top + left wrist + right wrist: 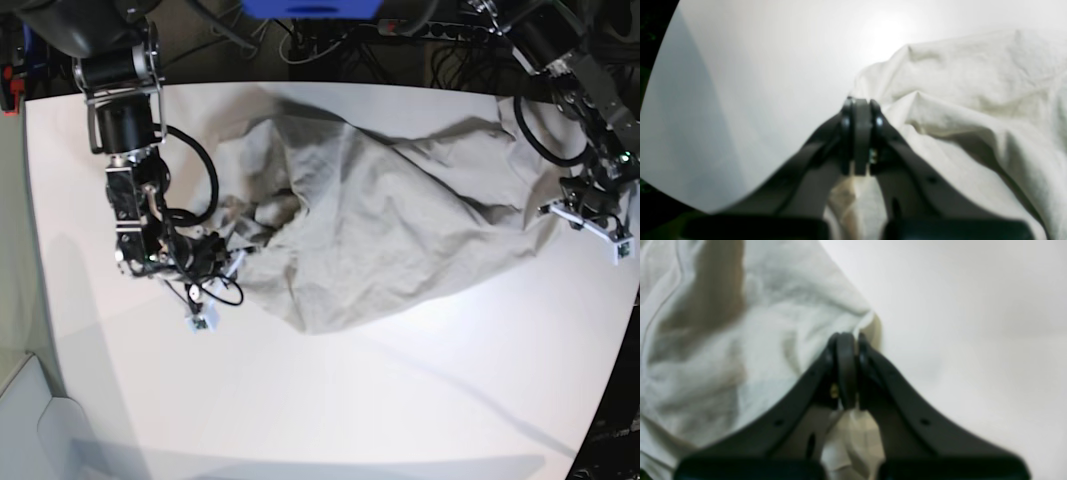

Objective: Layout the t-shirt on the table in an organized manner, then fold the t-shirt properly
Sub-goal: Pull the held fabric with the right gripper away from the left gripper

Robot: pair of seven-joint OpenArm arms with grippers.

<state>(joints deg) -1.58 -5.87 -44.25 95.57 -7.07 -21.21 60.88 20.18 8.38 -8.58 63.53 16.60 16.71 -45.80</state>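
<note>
Two arms work over a large smooth white surface (330, 400) with a matte sheen; dark cables and equipment crowd the room behind its far edge. No containers are in view. The plain light grey-beige cotton t-shirt (400, 215) lies rumpled across the far half of the surface, stretched between both arms and heavily creased. The left hand (858, 103) is clamped on cloth at one end; the right hand (848, 336) is clamped on cloth at the other.
</note>
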